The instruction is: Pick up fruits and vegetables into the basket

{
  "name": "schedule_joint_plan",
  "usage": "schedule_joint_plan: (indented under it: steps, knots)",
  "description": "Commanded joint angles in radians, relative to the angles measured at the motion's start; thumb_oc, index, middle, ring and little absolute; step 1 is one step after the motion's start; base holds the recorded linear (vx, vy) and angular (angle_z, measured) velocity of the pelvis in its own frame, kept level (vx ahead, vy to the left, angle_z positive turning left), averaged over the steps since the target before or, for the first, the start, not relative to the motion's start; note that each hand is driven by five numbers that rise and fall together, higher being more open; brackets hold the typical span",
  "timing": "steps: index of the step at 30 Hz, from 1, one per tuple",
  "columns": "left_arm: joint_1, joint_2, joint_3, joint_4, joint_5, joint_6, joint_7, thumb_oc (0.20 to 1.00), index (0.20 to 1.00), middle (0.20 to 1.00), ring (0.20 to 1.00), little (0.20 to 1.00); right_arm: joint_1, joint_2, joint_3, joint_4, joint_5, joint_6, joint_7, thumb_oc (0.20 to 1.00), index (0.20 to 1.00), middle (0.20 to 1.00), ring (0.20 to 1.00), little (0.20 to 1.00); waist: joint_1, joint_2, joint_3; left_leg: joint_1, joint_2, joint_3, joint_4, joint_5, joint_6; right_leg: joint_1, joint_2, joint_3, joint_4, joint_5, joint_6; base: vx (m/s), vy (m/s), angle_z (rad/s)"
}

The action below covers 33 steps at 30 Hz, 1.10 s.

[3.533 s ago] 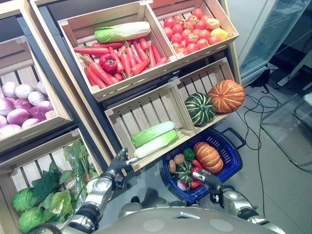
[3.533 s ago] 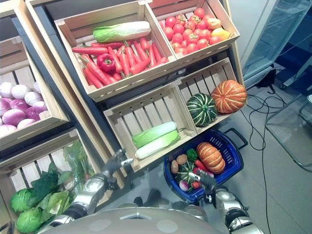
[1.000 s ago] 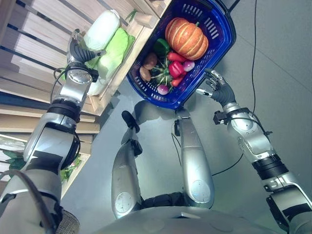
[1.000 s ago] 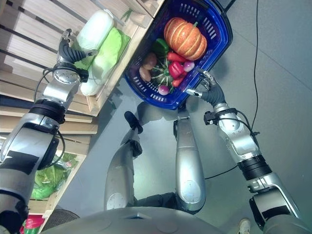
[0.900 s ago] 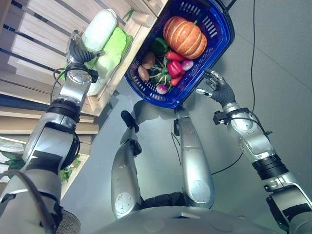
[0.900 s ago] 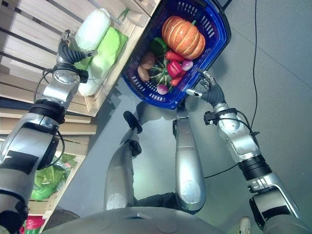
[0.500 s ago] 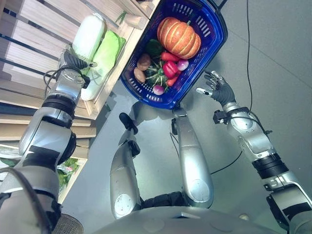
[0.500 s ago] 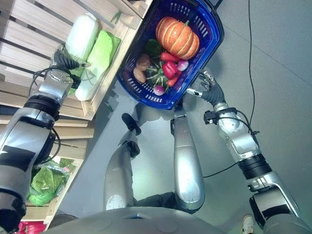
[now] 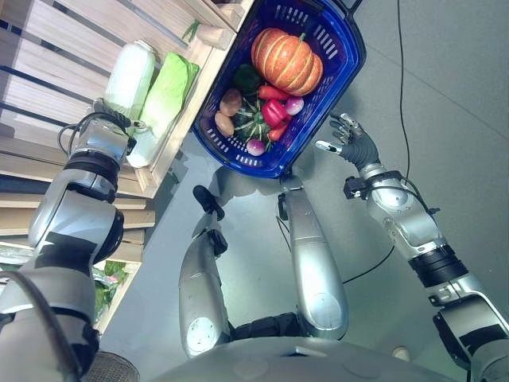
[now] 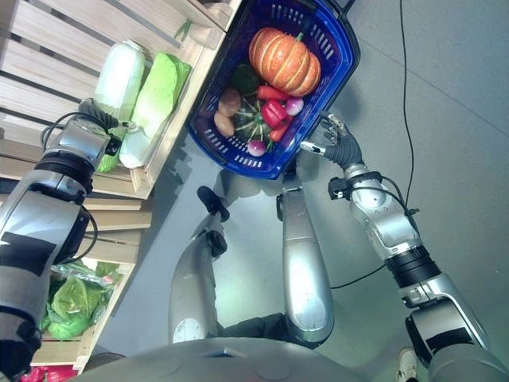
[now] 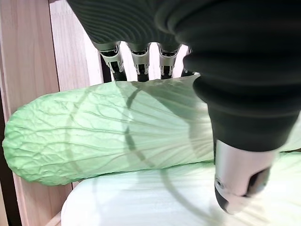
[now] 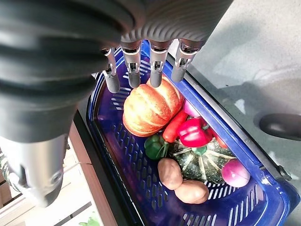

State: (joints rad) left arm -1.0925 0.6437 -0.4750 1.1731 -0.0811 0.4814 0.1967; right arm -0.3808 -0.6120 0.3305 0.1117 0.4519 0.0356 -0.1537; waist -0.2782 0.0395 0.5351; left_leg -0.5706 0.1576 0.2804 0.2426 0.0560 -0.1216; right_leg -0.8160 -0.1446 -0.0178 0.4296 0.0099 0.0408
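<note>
Inside the wooden crate (image 9: 171, 131), left hand (image 9: 119, 126) reaches over the nearer napa cabbage (image 9: 165, 89), fingers (image 11: 137, 59) past its far side, thumb (image 11: 242, 176) over the second cabbage (image 9: 129, 72); grip cannot be judged. Right hand (image 9: 352, 143) hovers spread and empty beside the blue basket (image 9: 338, 68), which holds an orange pumpkin (image 9: 287, 60), red pepper (image 9: 272, 111), potatoes (image 9: 231, 101) and a striped squash (image 9: 253, 127).

You see two silver-grey arms made of smooth rounded shells, with black bands at the joints, one on each side of the blue basket (image 9: 351, 62). The right hand (image 9: 351, 145), just beside the basket's rim, has slim silver fingers (image 12: 111, 81) with dark tips, coming out from under a dark ribbed cover. The left hand (image 9: 114, 121), on the other side of the basket, wears the same dark ribbed cover down to the wrist.
</note>
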Motion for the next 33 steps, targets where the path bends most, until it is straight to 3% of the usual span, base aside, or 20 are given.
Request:
schedule_joint_plan:
  steps: [1,9,14,16,17,19,25,33]
  knots:
    - [0.118,-0.001,0.034,0.069,-0.100,-0.005,-0.064,0.200,0.200,0.200,0.200,0.200,0.017,0.004,0.006,-0.068,0.022,-0.023,-0.009,1.000,1.000,1.000,1.000,1.000,-0.013,-0.045,-0.015,-0.115,0.007,-0.006,0.166,-0.059,-0.016,0.002,0.029,0.002,0.072,-0.088,0.025,0.02,0.020,-0.04]
    - [0.154,-0.036,0.132,-0.063,-0.445,-0.165,-0.034,0.200,0.200,0.200,0.200,0.200,0.036,0.016,-0.017,-0.099,-0.004,-0.034,-0.006,1.000,1.000,1.000,1.000,1.000,-0.005,-0.039,-0.015,-0.094,0.005,-0.005,0.160,-0.065,-0.008,0.019,0.024,-0.001,0.075,-0.098,0.027,0.00,0.002,0.00]
    - [0.204,-0.054,0.180,-0.193,-0.550,-0.258,0.023,0.200,0.200,0.200,0.200,0.200,0.054,0.027,-0.042,-0.136,-0.018,-0.070,0.004,1.000,1.000,1.000,1.000,1.000,0.010,-0.036,-0.015,-0.070,0.000,-0.010,0.153,-0.067,-0.002,0.046,0.017,-0.011,0.071,-0.101,0.030,0.01,-0.006,0.03]
    - [0.227,-0.060,0.201,-0.244,-0.563,-0.307,0.048,0.200,0.200,0.200,0.200,0.200,0.052,0.033,-0.056,-0.158,-0.037,-0.095,0.011,1.000,1.000,1.000,1.000,1.000,0.021,-0.034,-0.015,-0.076,-0.002,-0.002,0.133,-0.036,0.010,0.041,0.015,-0.020,0.052,-0.069,0.024,-0.03,-0.041,0.08]
    - [0.250,-0.065,0.207,-0.278,-0.558,-0.327,0.060,0.200,0.200,0.200,0.200,0.200,0.061,0.035,-0.060,-0.175,-0.046,-0.107,0.015,1.000,1.000,1.000,1.000,1.000,0.027,-0.035,-0.015,-0.049,-0.007,-0.016,0.136,-0.063,0.002,0.071,0.012,-0.022,0.057,-0.098,0.032,0.00,-0.045,0.11]
    - [0.288,-0.071,0.219,-0.341,-0.541,-0.373,0.075,0.200,0.200,0.200,0.200,0.200,0.054,0.036,-0.071,-0.212,-0.063,-0.122,0.017,1.000,1.000,1.000,1.000,1.000,0.041,-0.033,-0.015,-0.048,-0.010,-0.013,0.119,-0.034,0.014,0.076,0.006,-0.034,0.035,-0.065,0.027,-0.03,-0.047,0.14]
    - [0.374,-0.084,0.242,-0.496,-0.532,-0.486,0.063,0.200,0.200,0.200,0.200,0.200,0.011,0.040,-0.083,-0.273,-0.086,-0.154,0.028,1.000,1.000,1.000,1.000,1.000,0.085,-0.028,-0.015,-0.005,-0.019,-0.031,0.103,-0.038,0.021,0.132,-0.011,-0.062,0.017,-0.064,0.031,-0.01,-0.041,0.05]
    - [0.417,-0.076,0.268,-0.667,-0.401,-0.567,0.120,0.200,0.200,0.200,0.200,0.200,-0.072,0.073,-0.068,-0.329,-0.040,-0.133,0.074,1.000,1.000,1.000,1.000,1.000,0.143,-0.033,-0.015,0.027,-0.026,-0.059,0.104,-0.049,0.027,0.191,-0.031,-0.094,0.001,-0.060,0.036,-0.01,-0.062,0.12]
